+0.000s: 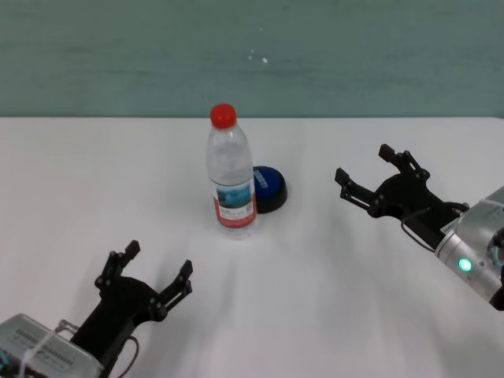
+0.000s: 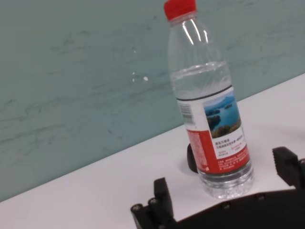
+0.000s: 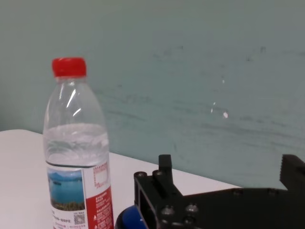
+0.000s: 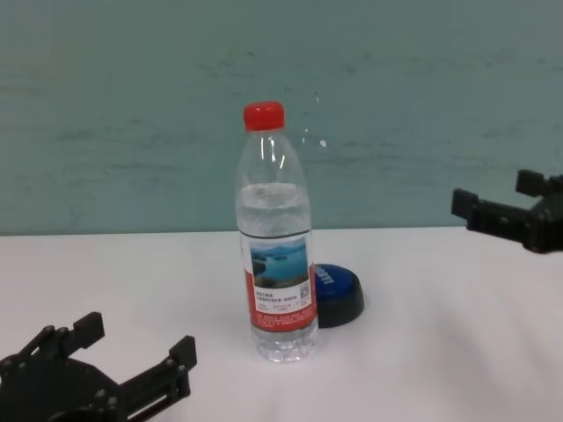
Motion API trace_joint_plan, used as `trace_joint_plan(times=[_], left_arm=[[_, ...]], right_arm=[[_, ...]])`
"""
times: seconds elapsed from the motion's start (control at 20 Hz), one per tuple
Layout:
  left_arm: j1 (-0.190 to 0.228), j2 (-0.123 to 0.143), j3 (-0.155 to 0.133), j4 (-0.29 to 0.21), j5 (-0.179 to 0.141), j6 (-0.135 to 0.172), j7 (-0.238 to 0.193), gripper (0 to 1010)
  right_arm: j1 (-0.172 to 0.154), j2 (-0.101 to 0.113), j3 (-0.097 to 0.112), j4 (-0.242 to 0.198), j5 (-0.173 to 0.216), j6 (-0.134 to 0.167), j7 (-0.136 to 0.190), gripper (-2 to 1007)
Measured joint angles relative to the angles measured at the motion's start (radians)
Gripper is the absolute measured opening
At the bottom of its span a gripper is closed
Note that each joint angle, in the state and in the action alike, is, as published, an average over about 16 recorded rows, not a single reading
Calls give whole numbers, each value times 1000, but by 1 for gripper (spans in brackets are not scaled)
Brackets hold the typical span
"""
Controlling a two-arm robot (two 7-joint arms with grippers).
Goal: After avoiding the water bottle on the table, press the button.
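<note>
The water bottle stands upright mid-table, clear with a red cap and a red-and-white lake label; it also shows in the chest view, left wrist view and right wrist view. The blue button on its black base sits just behind and to the right of the bottle, partly hidden by it; the chest view shows it too. My right gripper is open and empty, raised to the right of the button. My left gripper is open and empty, low near the front left.
The white table runs back to a teal wall. Nothing else stands on it.
</note>
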Motion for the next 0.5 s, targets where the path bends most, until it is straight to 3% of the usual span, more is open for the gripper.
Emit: trace_joint_plan(times=[0.5], left_arm=[[0,0,0,0,0,0,0,1000]], right_arm=[[-101,-51,16,-39,-31,-60,-47,1004]])
